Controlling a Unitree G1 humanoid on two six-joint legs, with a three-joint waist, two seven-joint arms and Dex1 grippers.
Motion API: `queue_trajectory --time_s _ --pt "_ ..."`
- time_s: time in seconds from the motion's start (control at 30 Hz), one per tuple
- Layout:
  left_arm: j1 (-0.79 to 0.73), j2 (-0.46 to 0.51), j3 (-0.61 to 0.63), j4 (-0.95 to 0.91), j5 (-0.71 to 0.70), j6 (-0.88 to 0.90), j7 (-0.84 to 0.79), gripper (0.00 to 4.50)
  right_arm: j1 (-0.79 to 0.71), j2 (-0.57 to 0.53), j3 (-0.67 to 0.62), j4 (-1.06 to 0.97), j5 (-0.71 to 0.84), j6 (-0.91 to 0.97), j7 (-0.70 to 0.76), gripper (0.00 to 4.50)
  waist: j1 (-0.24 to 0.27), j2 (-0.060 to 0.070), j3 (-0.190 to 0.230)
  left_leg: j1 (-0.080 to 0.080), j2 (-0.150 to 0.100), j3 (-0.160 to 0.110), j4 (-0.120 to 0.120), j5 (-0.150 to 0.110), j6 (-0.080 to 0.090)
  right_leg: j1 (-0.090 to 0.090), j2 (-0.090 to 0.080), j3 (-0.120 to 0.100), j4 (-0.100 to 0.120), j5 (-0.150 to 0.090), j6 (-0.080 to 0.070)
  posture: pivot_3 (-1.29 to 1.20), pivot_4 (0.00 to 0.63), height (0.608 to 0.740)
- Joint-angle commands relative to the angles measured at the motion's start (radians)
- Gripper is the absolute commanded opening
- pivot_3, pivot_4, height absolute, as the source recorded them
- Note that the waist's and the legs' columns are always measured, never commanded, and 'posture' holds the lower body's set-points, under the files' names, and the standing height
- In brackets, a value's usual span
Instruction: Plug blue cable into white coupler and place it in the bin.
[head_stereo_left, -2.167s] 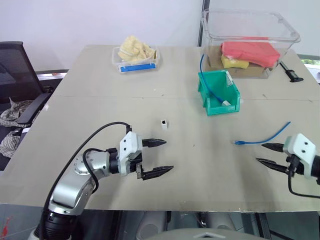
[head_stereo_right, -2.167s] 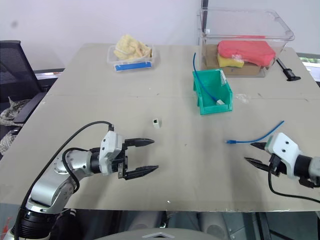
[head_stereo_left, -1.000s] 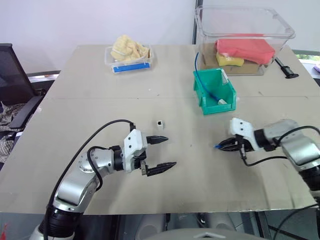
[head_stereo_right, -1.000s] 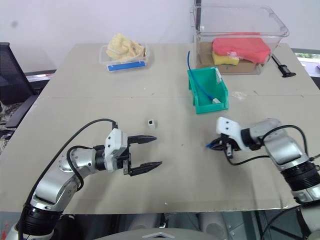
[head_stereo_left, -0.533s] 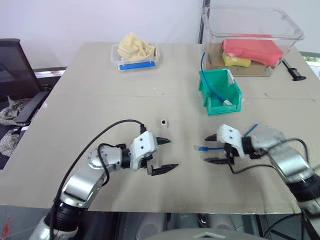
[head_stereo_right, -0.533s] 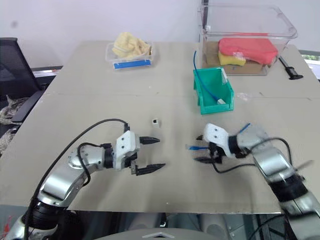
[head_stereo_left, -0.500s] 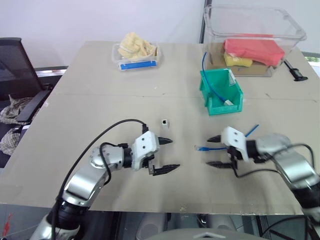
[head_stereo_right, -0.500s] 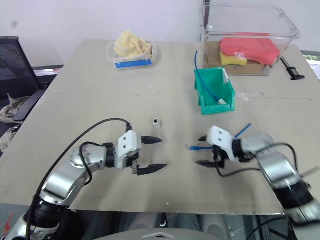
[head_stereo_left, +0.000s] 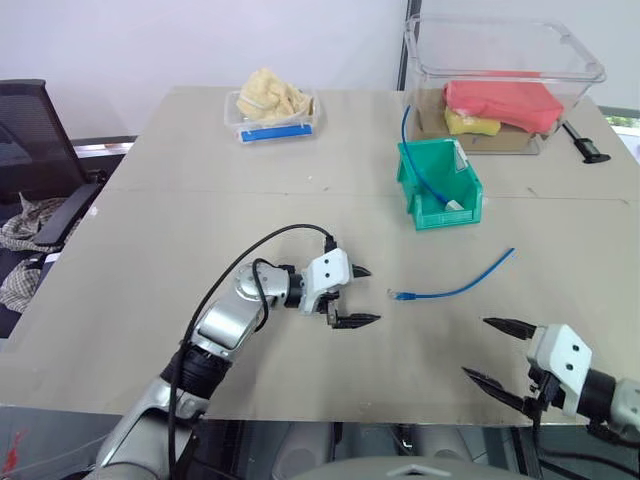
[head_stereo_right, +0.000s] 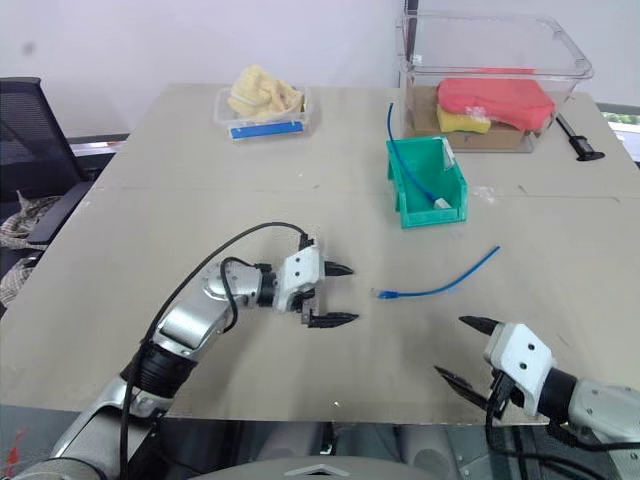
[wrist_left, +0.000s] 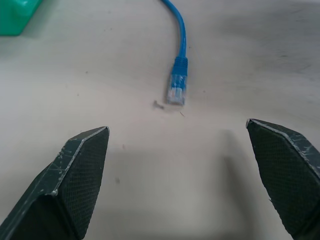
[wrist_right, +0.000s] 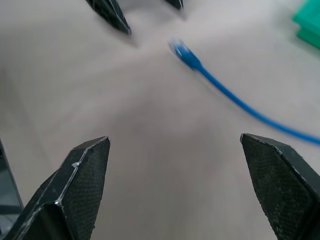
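- Both my end effectors gape empty: left end effector (head_stereo_left: 358, 296) faces the blue cable (head_stereo_left: 455, 288) plug, loose on the desk (head_stereo_left: 150, 260).
- Right end effector (head_stereo_left: 500, 352) sits near the desk edge.
- Risk: nudging the plug aside instead of pinching it.

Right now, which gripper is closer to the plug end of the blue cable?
The left. The left gripper sits just beside the cable's plug, open toward it. The right gripper is back near the table's front edge, farther away.
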Motion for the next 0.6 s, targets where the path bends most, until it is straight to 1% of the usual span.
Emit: queue_trajectory --time_s 0.03,0.17,0.2,0.27,0.43,0.47,0.5,0.6 --pt "-0.068 -0.043 -0.026 0.068 0.034 -0.058 -0.035 4.50 0.049 0.018 -0.046 -0.056 -0.024 -0.035 -0.046 4.10 0.001 0.000 0.000 0.000 0.000 0.000 0.000 0.000 0.000 0.000 0.000 0.000 0.000 0.000 0.000 0.00 0.150 0.739" --pt "-0.125 -0.094 -0.040 0.119 0.045 -0.060 -0.063 4.50 0.085 0.036 -0.052 -0.083 -0.034 -0.021 -0.081 4.10 0.002 0.000 0.000 -0.001 0.000 -0.001 0.000 0.000 0.000 0.000 0.000 0.000 0.000 0.000 0.000 0.00 0.150 0.739" --pt "-0.134 -0.103 -0.043 0.131 0.051 -0.063 -0.068 3.98 0.095 0.039 -0.052 -0.085 -0.038 -0.025 -0.085 4.19 0.002 0.000 0.000 -0.001 0.000 -0.001 0.000 0.000 0.000 0.000 0.000 0.000 0.000 0.000 0.000 0.00 0.150 0.739" --pt "-0.148 -0.110 -0.056 0.154 0.071 -0.084 -0.084 3.23 0.113 0.045 -0.051 -0.085 -0.046 -0.037 -0.094 4.19 0.000 0.000 0.000 -0.001 0.000 -0.001 0.000 0.000 0.000 0.000 0.000 0.000 0.000 0.000 0.000 0.00 0.150 0.739" --pt "-0.160 -0.104 -0.077 0.176 0.092 -0.110 -0.136 0.84 0.149 0.057 -0.050 -0.091 -0.059 -0.059 -0.105 4.19 0.000 0.000 0.000 -0.001 0.000 -0.001 0.000 0.000 0.000 0.000 0.001 0.000 0.000 0.000 0.000 0.00 0.150 0.739" --pt "-0.161 -0.102 -0.077 0.179 0.096 -0.112 -0.143 0.16 0.153 0.059 -0.049 -0.092 -0.060 -0.060 -0.109 4.19 0.000 0.000 0.000 -0.001 0.000 0.000 0.000 0.000 0.000 0.000 0.000 0.000 0.000 0.000 0.000 0.00 0.150 0.739" --pt "-0.162 -0.100 -0.078 0.183 0.099 -0.116 -0.151 0.07 0.156 0.061 -0.048 -0.093 -0.061 -0.062 -0.113 4.19 0.001 0.000 0.000 -0.001 0.000 -0.001 0.001 0.000 0.000 0.000 0.000 0.000 0.000 0.000 0.000 0.00 0.150 0.739" --pt "-0.165 -0.096 -0.077 0.190 0.107 -0.129 -0.164 0.07 0.153 0.075 -0.033 -0.096 -0.059 -0.052 -0.128 4.19 0.001 0.000 0.000 -0.001 0.000 -0.001 0.001 0.000 0.000 0.000 0.000 0.000 0.000 0.000 0.000 0.00 0.150 0.739"
